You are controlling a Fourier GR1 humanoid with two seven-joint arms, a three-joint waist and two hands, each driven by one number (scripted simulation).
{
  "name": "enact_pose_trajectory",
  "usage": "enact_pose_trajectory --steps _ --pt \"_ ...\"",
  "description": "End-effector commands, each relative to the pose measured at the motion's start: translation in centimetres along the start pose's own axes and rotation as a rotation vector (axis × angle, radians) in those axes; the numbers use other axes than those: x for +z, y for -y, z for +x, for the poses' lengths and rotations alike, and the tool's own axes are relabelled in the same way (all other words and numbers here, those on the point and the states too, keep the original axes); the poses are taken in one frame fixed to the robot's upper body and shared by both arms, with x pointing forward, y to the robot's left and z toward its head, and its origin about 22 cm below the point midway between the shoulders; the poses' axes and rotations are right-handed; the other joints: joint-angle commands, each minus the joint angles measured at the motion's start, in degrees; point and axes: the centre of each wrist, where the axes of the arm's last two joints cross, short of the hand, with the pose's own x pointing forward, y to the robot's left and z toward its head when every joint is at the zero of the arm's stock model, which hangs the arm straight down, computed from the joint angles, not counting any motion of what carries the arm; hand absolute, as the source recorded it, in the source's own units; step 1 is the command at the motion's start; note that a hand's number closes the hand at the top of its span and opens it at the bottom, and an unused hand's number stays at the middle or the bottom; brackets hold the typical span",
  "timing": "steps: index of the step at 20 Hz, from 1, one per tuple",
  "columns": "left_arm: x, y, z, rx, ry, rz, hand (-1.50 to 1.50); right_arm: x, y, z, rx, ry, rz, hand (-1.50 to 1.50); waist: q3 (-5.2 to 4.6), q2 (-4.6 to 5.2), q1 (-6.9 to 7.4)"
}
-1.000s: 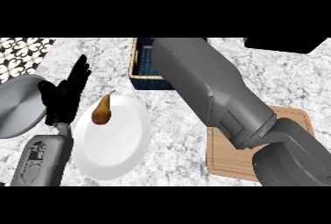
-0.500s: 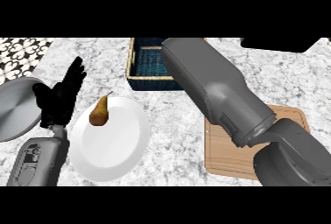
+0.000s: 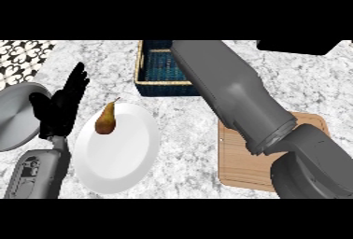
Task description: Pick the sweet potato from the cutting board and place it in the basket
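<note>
Head view: the sweet potato shows nowhere; the cutting board (image 3: 241,163) lies bare where visible, so it is presumably hidden under the right forearm (image 3: 228,93) reaching over the basket (image 3: 155,70); I judge it stiff, fairly heavy, best gripped mid-body; the right hand is out of sight; the left hand (image 3: 62,109) rests open, fingers up, beside the plate (image 3: 121,154) bearing a pear (image 3: 105,120).

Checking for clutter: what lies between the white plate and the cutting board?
In the head view, only bare marble counter lies between the white plate and the cutting board; nothing stands there.
</note>
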Motion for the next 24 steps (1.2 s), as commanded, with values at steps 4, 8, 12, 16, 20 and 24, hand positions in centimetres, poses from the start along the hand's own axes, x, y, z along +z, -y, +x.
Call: enact_pose_trajectory --steps 4,8,12,16,20,24 --pt "-0.7 0.5 -0.2 0.007 0.003 0.017 0.00 -0.2 0.7 0.3 0.088 -0.059 0.133 1.50 0.01 0.16 -0.63" --pt "-0.2 0.9 0.4 0.006 0.004 0.010 0.00 -0.4 -0.8 -0.9 0.138 -0.084 0.259 1.50 0.06 0.35 0.08" --pt "-0.1 -0.2 0.3 0.006 0.005 0.009 0.00 -0.5 -1.0 -1.1 0.138 -0.070 0.299 1.50 0.09 0.05 -0.74" --pt "0.2 0.7 -0.2 0.007 0.003 0.002 0.00 -0.1 -1.2 -0.9 0.149 -0.075 0.281 1.50 0.07 0.02 -0.38" --pt "-0.7 0.6 1.3 0.015 0.005 0.011 0.00 -0.6 -1.5 -1.6 0.140 -0.077 0.261 1.50 0.11 0.33 -0.60" --pt "-0.2 0.7 0.9 0.013 -0.013 0.034 0.00 0.2 -2.9 -2.2 0.188 -0.073 0.291 1.50 0.14 -0.29 -1.30"
